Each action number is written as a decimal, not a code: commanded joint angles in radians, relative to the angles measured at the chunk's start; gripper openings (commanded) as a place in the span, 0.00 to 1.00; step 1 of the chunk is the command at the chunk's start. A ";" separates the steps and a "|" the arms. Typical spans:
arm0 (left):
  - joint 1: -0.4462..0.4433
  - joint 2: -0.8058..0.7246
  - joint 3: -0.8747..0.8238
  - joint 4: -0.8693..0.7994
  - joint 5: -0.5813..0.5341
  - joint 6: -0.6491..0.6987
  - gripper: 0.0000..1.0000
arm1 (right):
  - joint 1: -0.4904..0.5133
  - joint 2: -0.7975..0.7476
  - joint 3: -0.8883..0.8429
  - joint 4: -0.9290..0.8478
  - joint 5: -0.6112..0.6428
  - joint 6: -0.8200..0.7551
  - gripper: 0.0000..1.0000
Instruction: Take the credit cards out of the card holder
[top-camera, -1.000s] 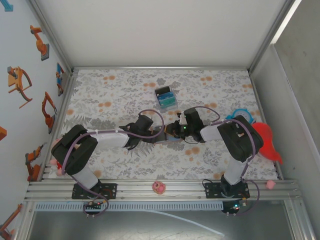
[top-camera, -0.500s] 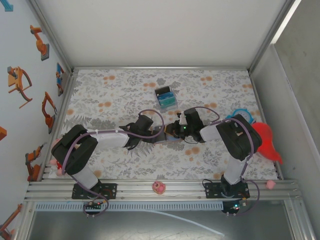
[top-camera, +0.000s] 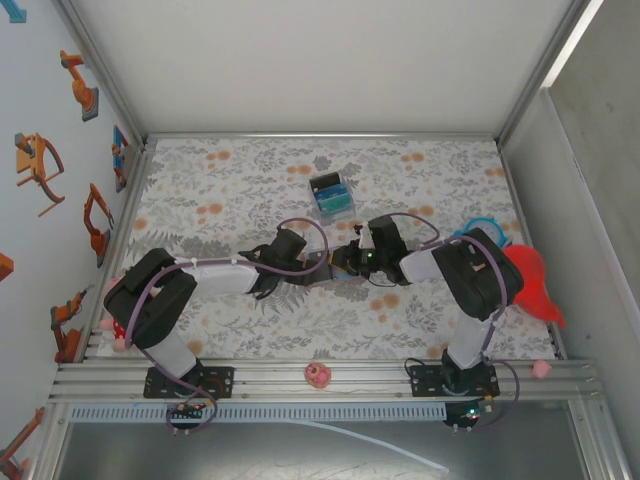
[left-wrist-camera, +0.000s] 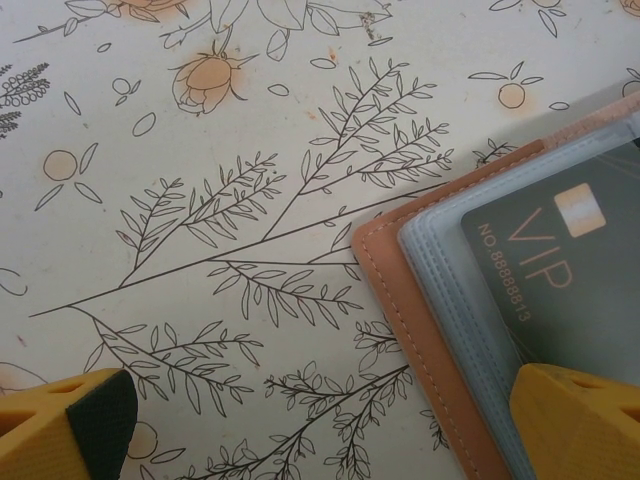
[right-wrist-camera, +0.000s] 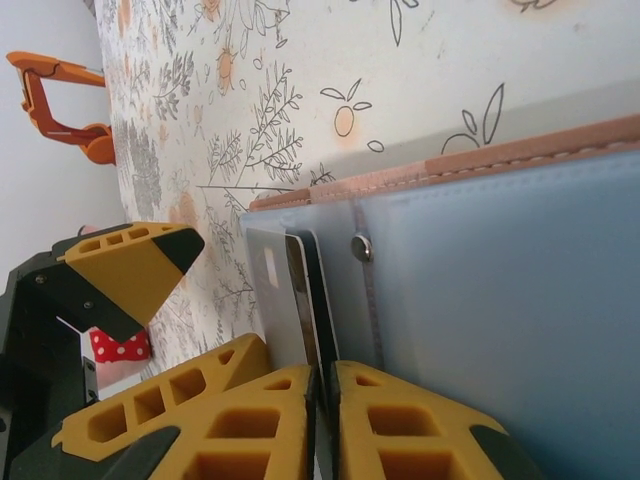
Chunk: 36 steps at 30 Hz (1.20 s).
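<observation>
The tan card holder (left-wrist-camera: 400, 300) lies open on the floral table, its blue-grey pockets (right-wrist-camera: 500, 300) facing up. A dark VIP credit card (left-wrist-camera: 560, 270) sits inside a clear pocket. A whitish card (right-wrist-camera: 272, 300) and a dark card (right-wrist-camera: 322, 290) stick out of the pocket edge. My right gripper (right-wrist-camera: 322, 400) is shut on their edges, at the table's middle (top-camera: 347, 262). My left gripper (left-wrist-camera: 330, 430) stands wide open, low over the holder's left edge (top-camera: 318, 266). One of its fingers (left-wrist-camera: 575, 425) is over the pockets, the other (left-wrist-camera: 70, 425) over bare table.
A small clear box (top-camera: 330, 195) with black, blue and teal contents stands behind the grippers. A red object (top-camera: 535, 280) and a teal ring (top-camera: 480, 225) lie at the right edge. A pink item (top-camera: 318, 375) sits on the front rail. Walls close in left and right.
</observation>
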<state>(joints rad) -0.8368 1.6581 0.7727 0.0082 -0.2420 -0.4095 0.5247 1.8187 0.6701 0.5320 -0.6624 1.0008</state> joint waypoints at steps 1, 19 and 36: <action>-0.001 0.039 0.011 -0.054 0.027 0.008 0.97 | 0.009 0.011 0.013 0.020 -0.046 0.003 0.08; 0.045 -0.003 -0.013 -0.080 0.021 0.069 0.97 | -0.022 -0.116 0.030 -0.270 0.092 -0.152 0.00; 0.002 -0.087 0.055 -0.122 0.008 0.101 0.97 | -0.023 -0.129 0.036 -0.293 0.097 -0.124 0.00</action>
<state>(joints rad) -0.8188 1.6054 0.7895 -0.0830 -0.2207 -0.3347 0.5079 1.7153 0.6987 0.2657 -0.5861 0.8673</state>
